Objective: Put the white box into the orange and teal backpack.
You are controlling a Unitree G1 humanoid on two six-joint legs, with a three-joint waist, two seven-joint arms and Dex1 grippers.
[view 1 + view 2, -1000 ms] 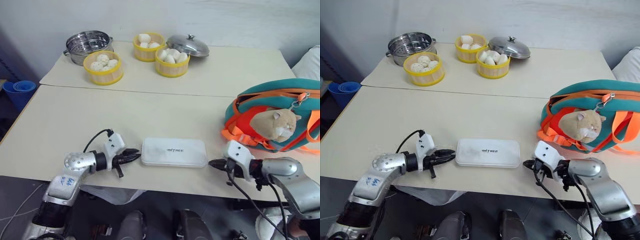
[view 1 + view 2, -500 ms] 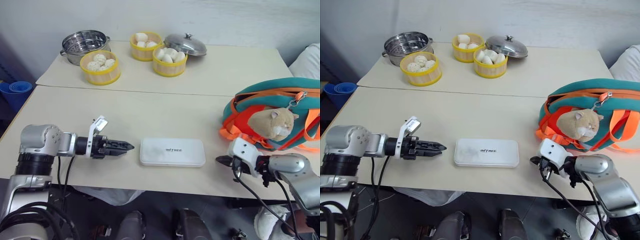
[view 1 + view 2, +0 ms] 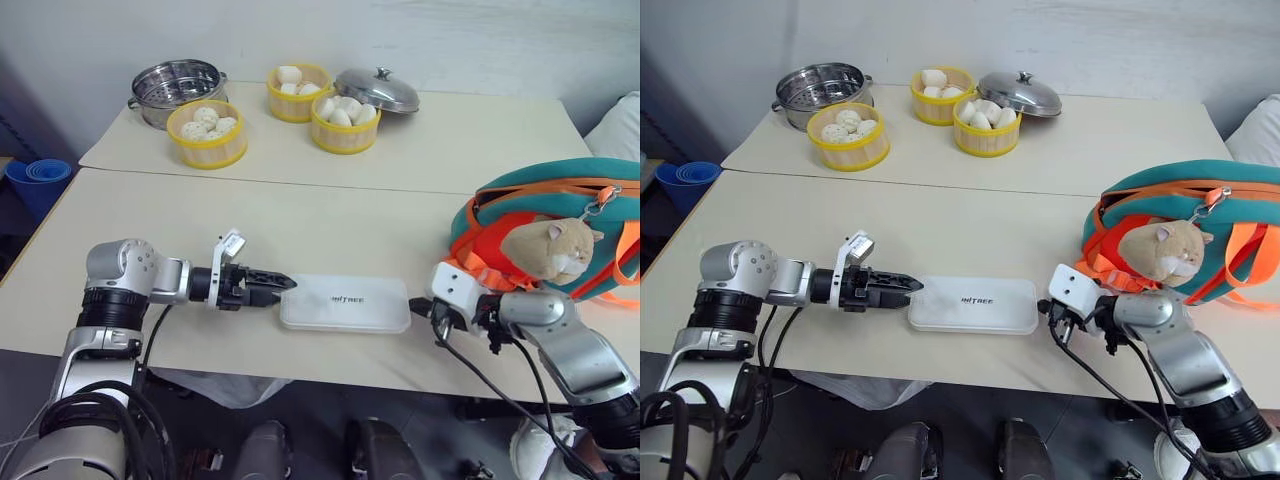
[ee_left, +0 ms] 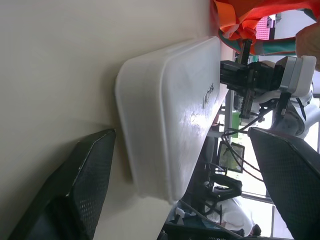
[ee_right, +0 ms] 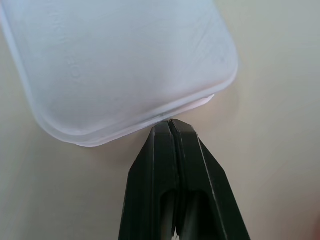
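Note:
The white box (image 3: 345, 303) lies flat near the table's front edge, small dark lettering on top. My left gripper (image 3: 282, 285) points along the table at the box's left end; in the left wrist view its fingers (image 4: 85, 190) stand wide open with that end (image 4: 165, 120) between them. My right gripper (image 3: 416, 305) is shut, and its tips (image 5: 168, 125) meet the box's right end at table level. The orange and teal backpack (image 3: 560, 185) lies at the right with a tan plush hamster charm (image 3: 545, 250) on its front, just behind my right arm.
At the back of the far table stand a steel pot (image 3: 178, 85), three yellow baskets of white buns (image 3: 206, 133), and a steel lid (image 3: 377, 90). Blue buckets (image 3: 35, 180) sit on the floor at left. The table's front edge (image 3: 330, 375) runs just below the box.
My left gripper has swung right to the box's left end, rolled over and opened wide. My right gripper, still shut, has slid left up to the box's right end.

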